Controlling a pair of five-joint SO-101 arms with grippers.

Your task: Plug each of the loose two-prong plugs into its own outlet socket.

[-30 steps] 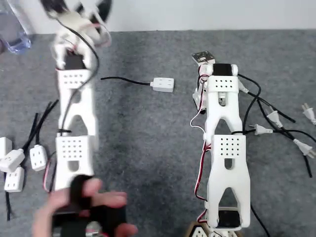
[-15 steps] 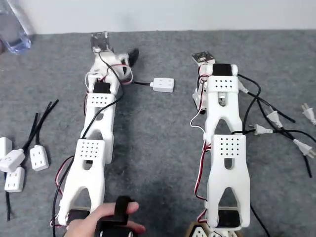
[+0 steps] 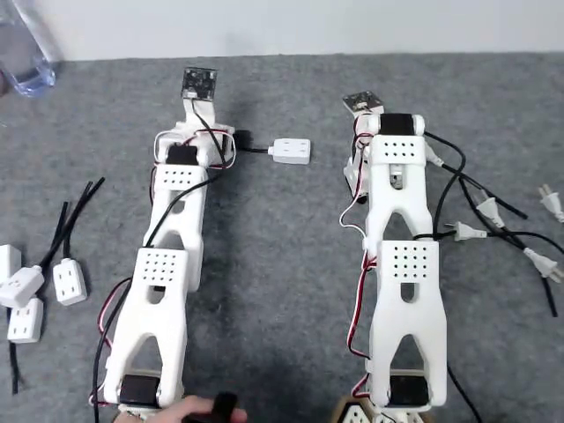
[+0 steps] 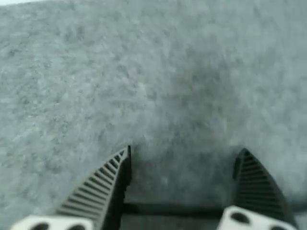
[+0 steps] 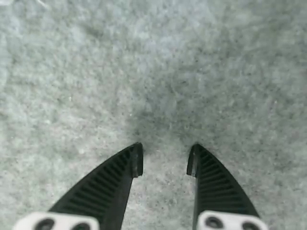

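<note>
Cut off by the left edge of the high view: the bottle and the leftmost outlet socket.

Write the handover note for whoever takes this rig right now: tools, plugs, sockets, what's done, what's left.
Left tool: open, empty, over a socket's black cable.
Right tool: open, empty, over the felt.
White two-prong plugs on black cables: loose on the felt at the right side of the high view.
White outlet socket block: between the two arms at their far end, nothing plugged in.
Other white socket blocks: at the left edge.
Done: no plug seen seated.
Left: every plug.
</note>
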